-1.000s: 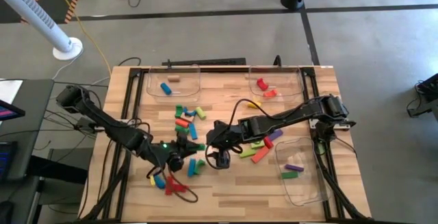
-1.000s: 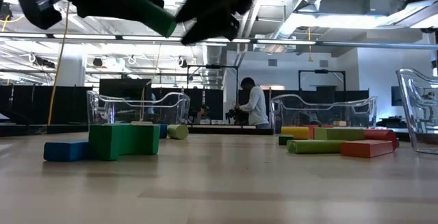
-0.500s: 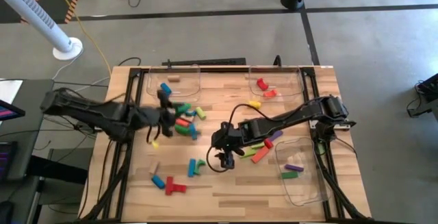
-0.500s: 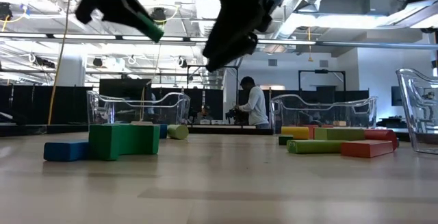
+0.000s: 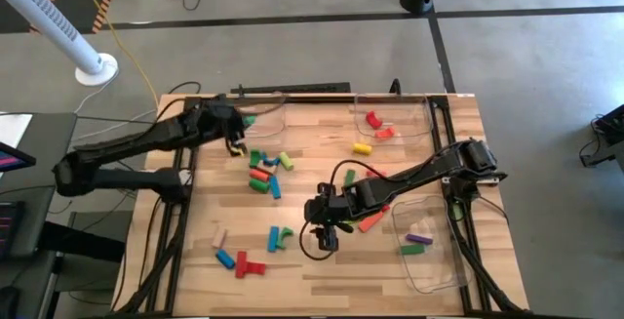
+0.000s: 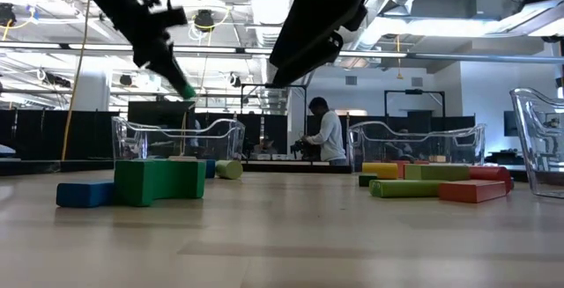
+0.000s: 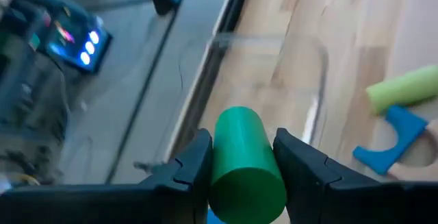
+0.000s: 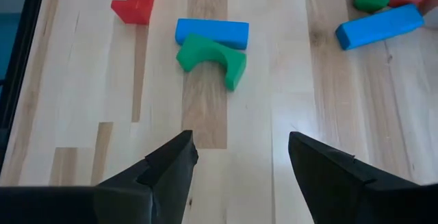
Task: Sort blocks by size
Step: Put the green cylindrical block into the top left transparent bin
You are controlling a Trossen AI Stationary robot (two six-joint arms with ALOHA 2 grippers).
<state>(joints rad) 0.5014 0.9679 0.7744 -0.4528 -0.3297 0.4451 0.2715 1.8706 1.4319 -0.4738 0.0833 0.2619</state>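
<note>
Coloured blocks lie scattered on the wooden table: a cluster (image 5: 263,168) at the middle left and a few more (image 5: 244,256) toward the near edge. My left gripper (image 5: 237,127) hangs by the far-left clear tray (image 5: 263,114), shut on a green cylinder (image 7: 243,162). That cylinder also shows in the low view (image 6: 187,91). My right gripper (image 5: 327,233) stands open above bare wood at the table's middle. A green arch block (image 8: 209,54) and a blue block (image 8: 212,32) lie a little ahead of its fingers. My left gripper pinches the green cylinder's curved sides (image 7: 217,157) between its two fingers. The cylinder lies along the fingers, and its end (image 6: 189,92) sticks out past the tips. The fingers slant downward toward the far-left tray. The cylinder is lifted clear and tilts down.
A second clear tray (image 5: 395,114) stands at the far right with red blocks in it. A third (image 5: 429,251) at the near right holds a purple and a green bar. A yellow block (image 5: 362,147) and red and green bars (image 5: 366,223) lie by the right arm.
My left gripper has swung from the table's near middle toward the far-left tray, rolling as it went. It has kept the green cylinder between its fingers, clear of the table. My right gripper has drifted slightly toward the near edge, still open.
</note>
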